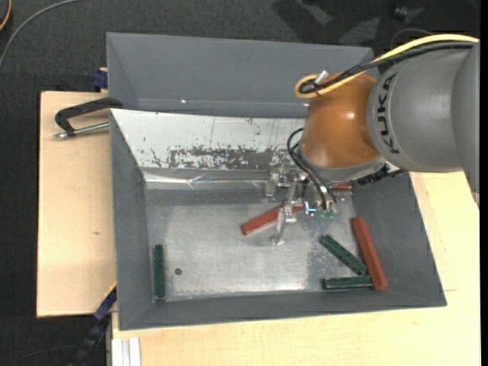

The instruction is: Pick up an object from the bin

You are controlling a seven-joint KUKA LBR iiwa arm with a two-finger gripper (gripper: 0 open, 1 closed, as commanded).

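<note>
The arm's tool (pixel 284 221) is low over the floor of the grey bin (pixel 229 75), near its centre, at the 3 o'clock end of a short red bar (pixel 258 224) lying flat and tilted there. Whether the tool is open or closed, or has any grip on the bar, cannot be told. The pick appears to be at the grasp stage; next it calls for a firm close on the bar and a straight lift. A heap of sticks (pixel 358 265) lies at 4 o'clock, and a lone green stick (pixel 158 271) at 8 o'clock.
</note>
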